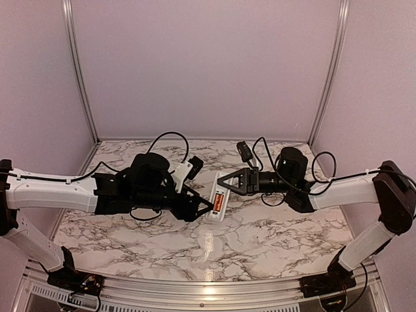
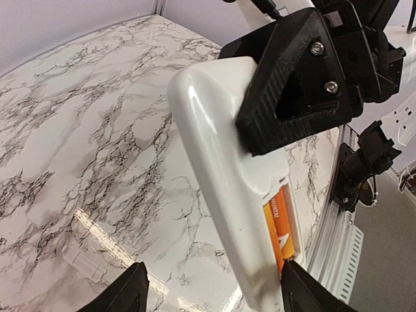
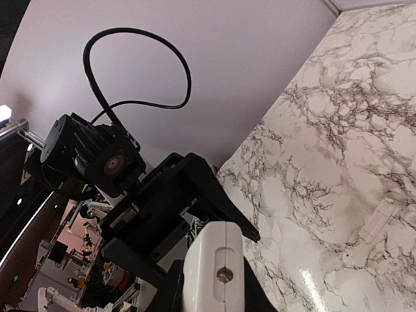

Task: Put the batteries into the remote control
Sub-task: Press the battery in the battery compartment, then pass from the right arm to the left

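**Holding it steady for the final push**

The right gripper (image 3: 211, 286) clamps the remote control (image 2: 214, 149) at its non-battery end, lifted off the table (image 1: 273, 240). That's probably so the batteries (image 2: 281, 227) in its recess face up. The left gripper (image 2: 214, 292) is spread wide, straddling the battery end.

The remote control (image 2: 208, 143) is white, batteries (image 2: 277, 224) orange, table (image 2: 84, 130) grey-veined marble.

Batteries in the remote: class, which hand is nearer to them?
Left. The left hand is open, its fingers either side of the remote's battery end, close to the batteries. The right hand clamps the remote's other end, farther from them.
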`<state>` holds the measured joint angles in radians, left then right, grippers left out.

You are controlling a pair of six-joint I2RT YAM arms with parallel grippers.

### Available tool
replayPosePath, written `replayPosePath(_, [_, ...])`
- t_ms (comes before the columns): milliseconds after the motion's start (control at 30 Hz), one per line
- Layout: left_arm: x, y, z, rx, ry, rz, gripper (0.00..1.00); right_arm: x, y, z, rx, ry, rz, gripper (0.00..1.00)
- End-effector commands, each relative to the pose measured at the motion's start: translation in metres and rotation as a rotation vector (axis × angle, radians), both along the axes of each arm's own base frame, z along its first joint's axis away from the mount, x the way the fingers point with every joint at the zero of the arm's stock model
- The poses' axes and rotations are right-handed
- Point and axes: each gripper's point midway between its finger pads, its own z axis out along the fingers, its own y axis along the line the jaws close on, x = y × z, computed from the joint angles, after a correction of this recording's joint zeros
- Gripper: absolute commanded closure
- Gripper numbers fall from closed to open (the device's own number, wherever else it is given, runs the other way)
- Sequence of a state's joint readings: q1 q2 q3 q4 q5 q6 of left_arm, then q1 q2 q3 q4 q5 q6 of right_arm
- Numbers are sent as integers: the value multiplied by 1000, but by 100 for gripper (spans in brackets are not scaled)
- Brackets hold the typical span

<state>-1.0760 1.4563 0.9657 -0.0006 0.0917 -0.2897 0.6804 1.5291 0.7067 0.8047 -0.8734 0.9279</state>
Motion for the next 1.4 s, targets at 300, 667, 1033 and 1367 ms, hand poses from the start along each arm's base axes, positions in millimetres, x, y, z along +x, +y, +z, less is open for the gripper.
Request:
replayPosePath(300, [33, 22, 2, 35, -42, 148, 21, 27, -25, -20, -120, 17, -168, 100])
replayPosePath(667, [21, -16, -7, 53, -21, 82, 12, 35, -32, -39, -162, 77, -245, 100])
replayPosePath(1033, [22, -52, -29, 126, -19, 117, 9, 36, -36, -39, -144, 108, -280, 100])
replayPosePath(1367, [29, -65, -45, 203, -30, 134, 22, 34, -38, -37, -129, 114, -283, 100])
